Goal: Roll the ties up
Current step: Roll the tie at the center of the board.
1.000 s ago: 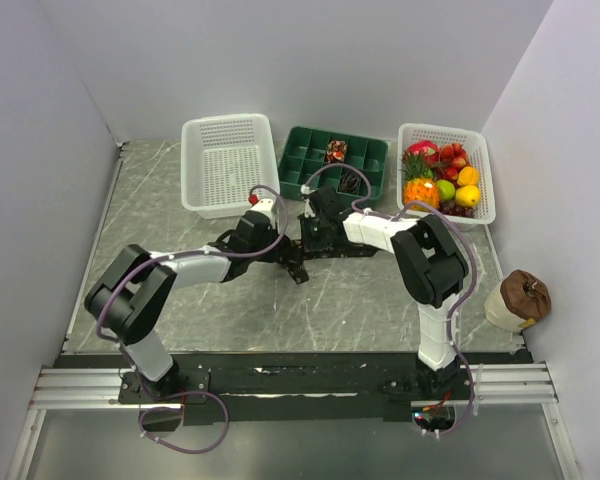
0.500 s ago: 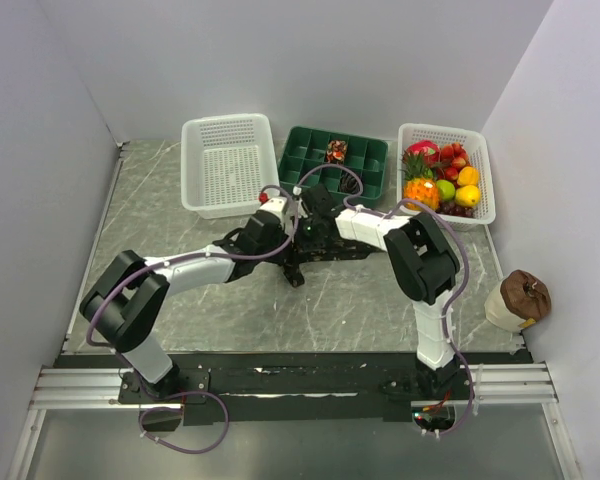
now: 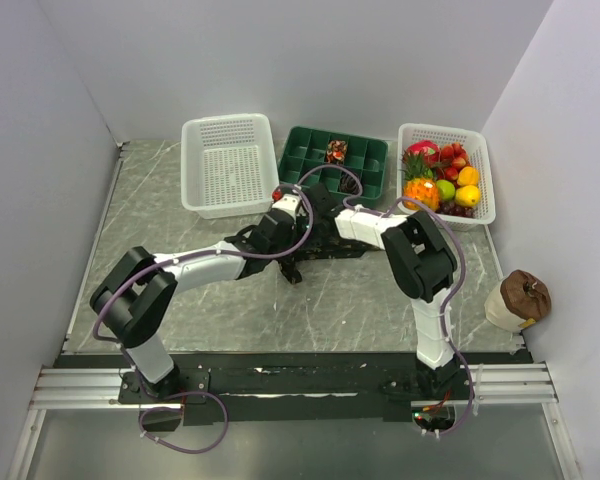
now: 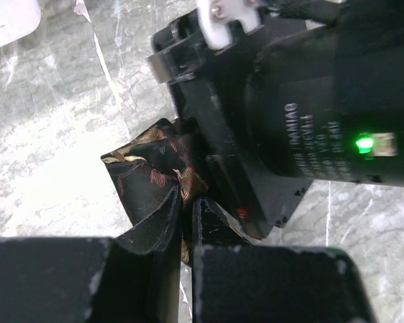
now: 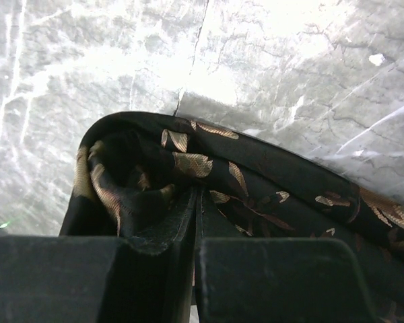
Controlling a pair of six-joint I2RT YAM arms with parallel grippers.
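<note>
A black tie (image 5: 269, 185) with tan leaf marks lies on the marble table, one end curled into a loose loop. My right gripper (image 5: 197, 195) is shut on a fold of that curled end. My left gripper (image 4: 186, 200) is shut on the same tie (image 4: 151, 165), right beside the black body of the right gripper (image 4: 296, 114). In the top view both grippers meet at mid-table, left gripper (image 3: 288, 232) and right gripper (image 3: 314, 222), with the tie (image 3: 296, 270) trailing below them. Two rolled ties (image 3: 336, 151) sit in the green tray.
A green compartment tray (image 3: 310, 160) stands at the back centre, with an empty white basket (image 3: 225, 165) to its left and a white basket of fruit (image 3: 445, 175) to its right. A brown-topped object (image 3: 520, 298) sits at the table's right edge.
My left gripper has moved slightly right and up, still close beside the right gripper. The right gripper has shifted slightly left. Both stay shut on the tie.
</note>
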